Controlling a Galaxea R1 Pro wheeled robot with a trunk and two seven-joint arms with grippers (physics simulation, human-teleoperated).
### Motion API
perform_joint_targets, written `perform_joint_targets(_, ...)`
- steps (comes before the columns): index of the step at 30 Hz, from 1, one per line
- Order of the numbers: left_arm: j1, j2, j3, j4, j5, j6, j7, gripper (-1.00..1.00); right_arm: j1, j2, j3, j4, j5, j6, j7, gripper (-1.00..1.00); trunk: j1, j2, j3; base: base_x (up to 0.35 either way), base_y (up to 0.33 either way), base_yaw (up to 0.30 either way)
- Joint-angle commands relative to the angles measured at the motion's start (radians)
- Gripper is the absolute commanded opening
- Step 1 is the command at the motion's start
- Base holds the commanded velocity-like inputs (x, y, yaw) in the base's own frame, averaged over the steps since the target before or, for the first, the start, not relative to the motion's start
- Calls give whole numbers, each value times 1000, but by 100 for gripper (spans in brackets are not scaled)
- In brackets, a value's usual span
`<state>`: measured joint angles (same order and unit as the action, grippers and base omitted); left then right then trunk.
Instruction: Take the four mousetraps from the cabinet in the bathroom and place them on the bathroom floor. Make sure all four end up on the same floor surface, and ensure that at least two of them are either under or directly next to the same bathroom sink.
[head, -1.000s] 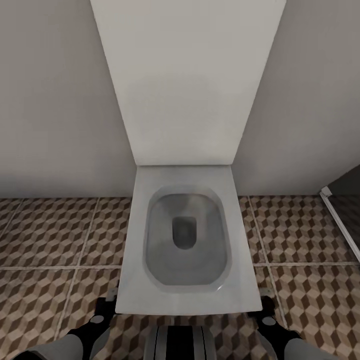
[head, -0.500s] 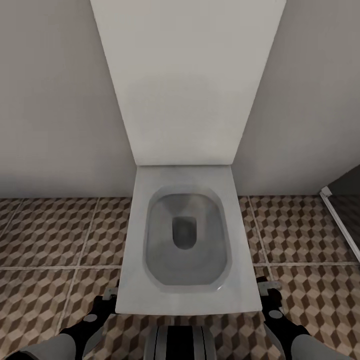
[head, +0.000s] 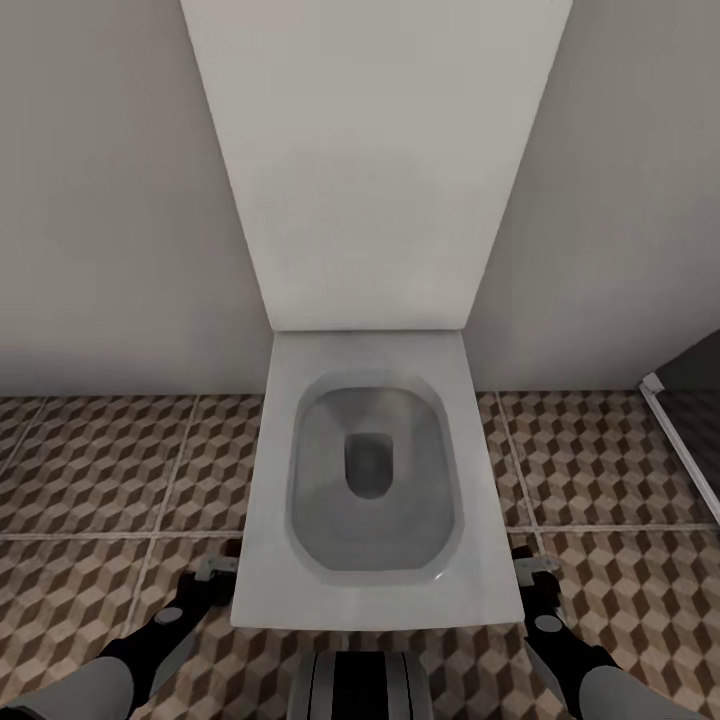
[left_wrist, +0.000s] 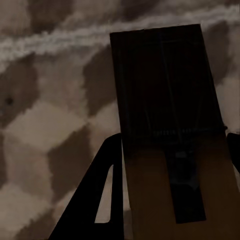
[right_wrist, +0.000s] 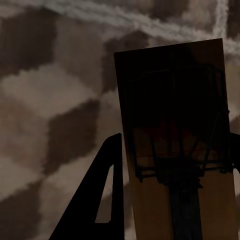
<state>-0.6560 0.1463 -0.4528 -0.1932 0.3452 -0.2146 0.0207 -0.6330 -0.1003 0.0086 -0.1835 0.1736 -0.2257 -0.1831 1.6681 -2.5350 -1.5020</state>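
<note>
A tan wooden mousetrap (left_wrist: 170, 150) with dark wire sits between the fingers (left_wrist: 102, 200) of my left gripper (left_wrist: 175, 140), which is shut on it just above the cube-patterned bathroom floor (left_wrist: 45, 130). My right gripper (right_wrist: 175, 142) is shut on a second mousetrap (right_wrist: 172, 125) with a reddish mark, also low over the floor (right_wrist: 55, 100). In the head view the left gripper (head: 218, 570) is by the toilet's left front corner and the right gripper (head: 528, 568) by its right front corner. The cabinet is out of view.
A white toilet (head: 375, 600) stands straight ahead against the pale wall (head: 110, 200), between my two arms. Patterned floor tiles (head: 90, 470) spread out on both sides. A glass-walled shower base edge (head: 680, 440) is at the far right.
Both grippers have moved forward along the toilet's sides, away from my body. Each still holds its mousetrap.
</note>
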Motion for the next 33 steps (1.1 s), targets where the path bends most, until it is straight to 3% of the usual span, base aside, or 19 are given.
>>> perform_joint_targets(1,0,0,-9,-2,6,23,4,-100,-1,0,1,1,7,-2,-4,-100,0,0,-1,0,0,0)
perform_joint_targets(8,-1,-5,-10,-3,7,86,0,-100,-1,0,1,1,7,-1,-4,-100,0,0,-1,0,0,0)
perform_joint_targets(27,1,-4,-2,1,8,88,17,-100,-1,0,1,1,7,-1,-4,-100,0,0,-1,1,0,0)
perform_joint_targets(33,1,-4,-3,-3,8,82,34,-100,-1,0,1,1,7,-1,-4,-100,0,0,-1,166,0,0)
